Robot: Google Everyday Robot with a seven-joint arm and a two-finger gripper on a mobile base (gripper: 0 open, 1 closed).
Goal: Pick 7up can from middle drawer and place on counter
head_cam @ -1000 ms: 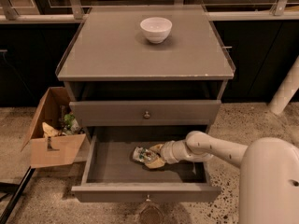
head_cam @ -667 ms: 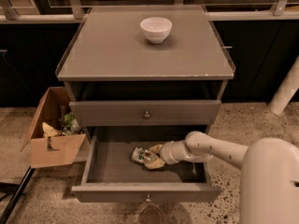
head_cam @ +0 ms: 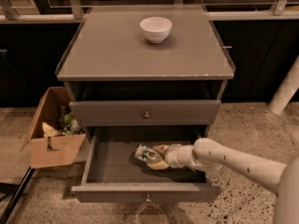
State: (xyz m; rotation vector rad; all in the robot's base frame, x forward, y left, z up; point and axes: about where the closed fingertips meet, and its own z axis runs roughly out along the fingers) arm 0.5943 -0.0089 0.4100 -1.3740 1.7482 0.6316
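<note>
Drawer (head_cam: 106, 164): left floor open; centre occupied by can (head_cam: 143, 152), gripper (head_cam: 155, 157) at its right. Counter (head_cam: 117, 55): bowl (head_cam: 155, 29) set rear-centre; front unobstructed. Box (head_cam: 56, 143) stood left, outside.

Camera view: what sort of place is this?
Likely a lab or office test space: lone drawer cabinet, speckled floor, cardboard box of clutter beside it. Gripper is in the open middle drawer, at the 7up can.
</note>
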